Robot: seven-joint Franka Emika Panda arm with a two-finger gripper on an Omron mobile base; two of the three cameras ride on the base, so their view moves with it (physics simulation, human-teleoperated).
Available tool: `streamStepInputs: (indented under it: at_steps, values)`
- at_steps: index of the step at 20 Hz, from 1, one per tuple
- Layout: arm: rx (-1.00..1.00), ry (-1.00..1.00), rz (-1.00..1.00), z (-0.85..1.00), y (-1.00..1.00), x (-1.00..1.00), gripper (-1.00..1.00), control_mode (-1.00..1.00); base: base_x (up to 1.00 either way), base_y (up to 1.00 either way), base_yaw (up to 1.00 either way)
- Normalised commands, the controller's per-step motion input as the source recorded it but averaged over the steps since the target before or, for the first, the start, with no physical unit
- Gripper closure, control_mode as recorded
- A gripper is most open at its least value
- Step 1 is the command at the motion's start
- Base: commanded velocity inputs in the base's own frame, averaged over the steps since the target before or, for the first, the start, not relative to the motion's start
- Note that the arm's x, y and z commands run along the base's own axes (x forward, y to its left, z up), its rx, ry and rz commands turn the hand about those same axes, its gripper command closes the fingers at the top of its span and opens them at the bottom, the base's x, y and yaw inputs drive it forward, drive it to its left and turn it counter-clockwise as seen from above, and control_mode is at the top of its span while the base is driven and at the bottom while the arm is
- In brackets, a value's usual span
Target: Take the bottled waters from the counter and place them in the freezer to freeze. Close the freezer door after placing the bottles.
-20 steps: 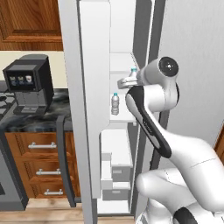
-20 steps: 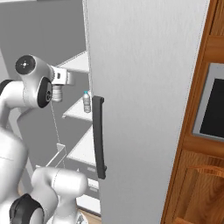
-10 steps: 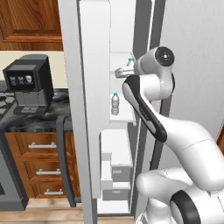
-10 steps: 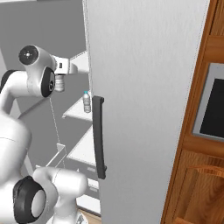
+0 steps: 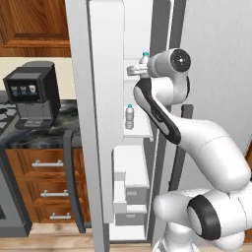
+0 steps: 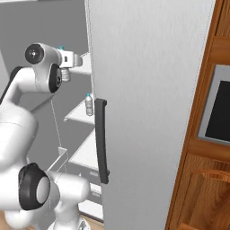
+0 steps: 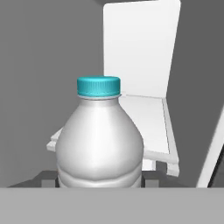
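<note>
2nd bottle [image 7: 99,144] is held up at upper freezer shelf [image 7: 148,127]; tool [image 5: 134,70] grip state can't be told. 1st bottle [image 5: 129,116] is parked on shelf below. Should be lowered flat w/ base fully over shelf before release.

Glossy, seemingly plastic bottle [image 7: 99,144]
</note>
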Motion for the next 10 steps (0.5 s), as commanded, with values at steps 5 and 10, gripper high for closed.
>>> streamStepInputs:
  at_steps: [5, 10]
  values:
    - [-0.01, -0.03, 0.0, 0.0, 0.0, 0.32, 1.0, -1.0, 0.0, 0.0, 0.0]
    - [0.0, 0.0, 0.0, 0.06, 0.0, 0.28, 1.0, -1.0, 0.0, 0.0, 0.0]
